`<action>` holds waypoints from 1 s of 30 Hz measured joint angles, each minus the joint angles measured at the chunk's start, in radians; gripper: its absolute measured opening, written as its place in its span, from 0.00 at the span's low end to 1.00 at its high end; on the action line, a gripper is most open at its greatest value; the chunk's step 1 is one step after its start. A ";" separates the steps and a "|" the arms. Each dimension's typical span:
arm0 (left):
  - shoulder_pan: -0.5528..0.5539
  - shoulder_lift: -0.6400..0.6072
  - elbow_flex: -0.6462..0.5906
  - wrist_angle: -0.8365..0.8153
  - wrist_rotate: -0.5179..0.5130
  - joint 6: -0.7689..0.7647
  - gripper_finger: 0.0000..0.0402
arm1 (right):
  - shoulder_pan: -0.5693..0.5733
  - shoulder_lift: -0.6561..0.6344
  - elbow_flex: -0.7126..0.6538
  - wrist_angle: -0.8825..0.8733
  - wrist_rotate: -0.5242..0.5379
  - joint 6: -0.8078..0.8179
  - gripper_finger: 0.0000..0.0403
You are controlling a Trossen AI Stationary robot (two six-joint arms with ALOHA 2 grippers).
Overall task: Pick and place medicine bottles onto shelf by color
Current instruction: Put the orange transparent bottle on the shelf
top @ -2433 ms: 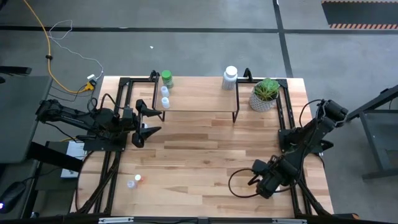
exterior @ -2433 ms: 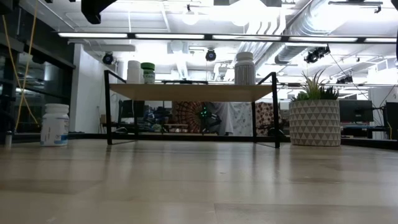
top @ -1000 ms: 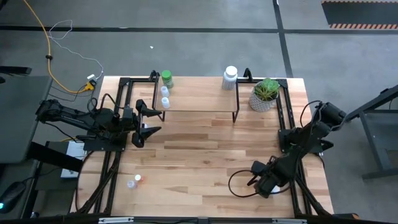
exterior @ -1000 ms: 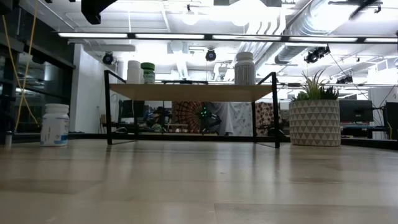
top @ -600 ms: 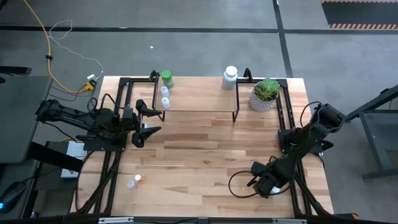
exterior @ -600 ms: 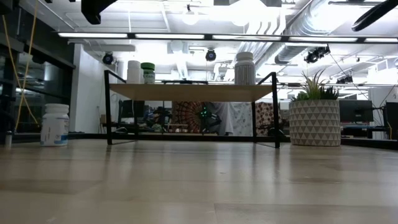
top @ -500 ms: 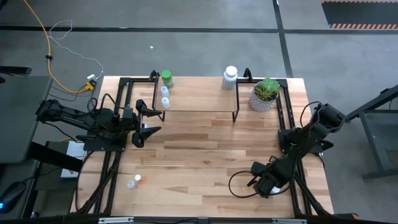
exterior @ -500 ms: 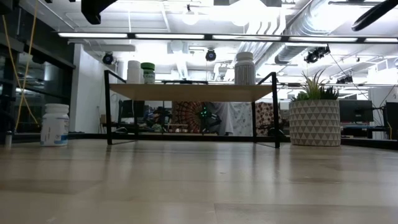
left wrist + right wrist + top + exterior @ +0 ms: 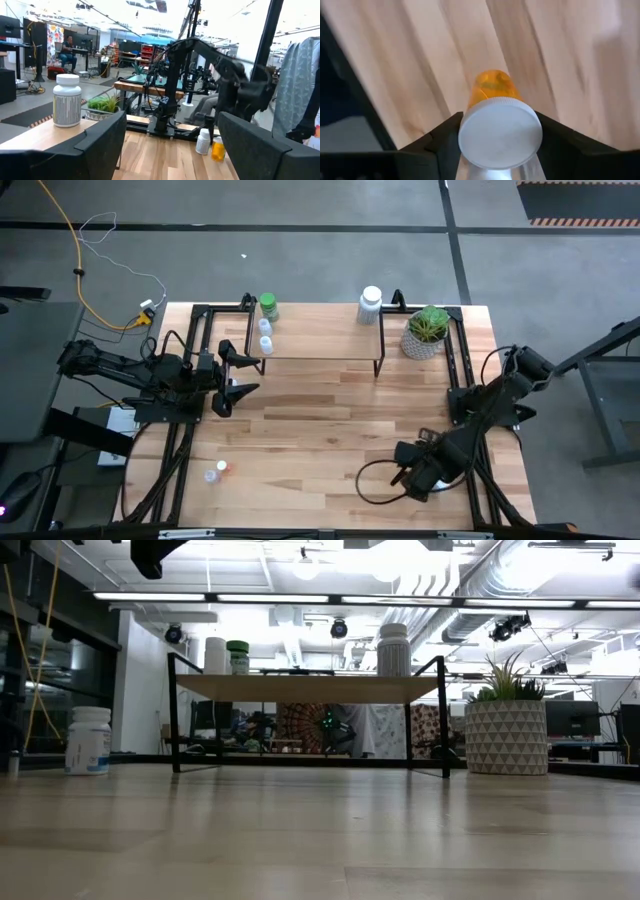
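The shelf [image 9: 320,348] stands at the table's far side. On it stand a green-capped bottle [image 9: 268,305], two small white bottles [image 9: 265,335] and a larger white bottle [image 9: 370,304]. A white bottle and an orange one [image 9: 216,472] rest on the table near the front left. My right gripper [image 9: 405,477] is near the front right, shut on an orange bottle with a white cap [image 9: 499,131]. My left gripper [image 9: 238,376] is open and empty, left of the shelf. My right gripper pinches the orange bottle between its two fingers [image 9: 445,142], which sit on opposite sides of the white cap [image 9: 466,131]. The cap faces back toward the wrist and the orange body [image 9: 491,86] points away, toward the wooden tabletop. Whether its far end touches the table does not show.
A potted green plant [image 9: 427,330] stands right of the shelf at the far right. Black frame rails [image 9: 185,420] run along both table sides. A black cable loop [image 9: 375,485] lies beside my right gripper. Bare wood [image 9: 320,430] stretches between the arms.
My right gripper has moved a little toward the table's left edge, now shut on the orange bottle. The cable loop beside it has shifted left with it.
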 joint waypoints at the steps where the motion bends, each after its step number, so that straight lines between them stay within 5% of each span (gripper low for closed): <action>1: 0.000 0.000 0.000 0.000 0.000 0.000 0.76 | -0.017 0.000 0.036 -0.005 0.027 -0.044 0.49; 14: 0.000 0.000 0.000 0.000 0.000 0.002 0.76 | -0.388 0.000 0.519 -0.157 0.440 -0.674 0.52; 19: 0.000 0.000 0.000 0.000 0.000 0.000 0.76 | -0.620 0.000 0.596 -0.200 0.426 -0.708 0.50; 30: 0.000 0.000 0.000 0.000 0.000 0.001 0.76 | -1.014 0.024 0.605 -0.285 0.193 -0.618 0.51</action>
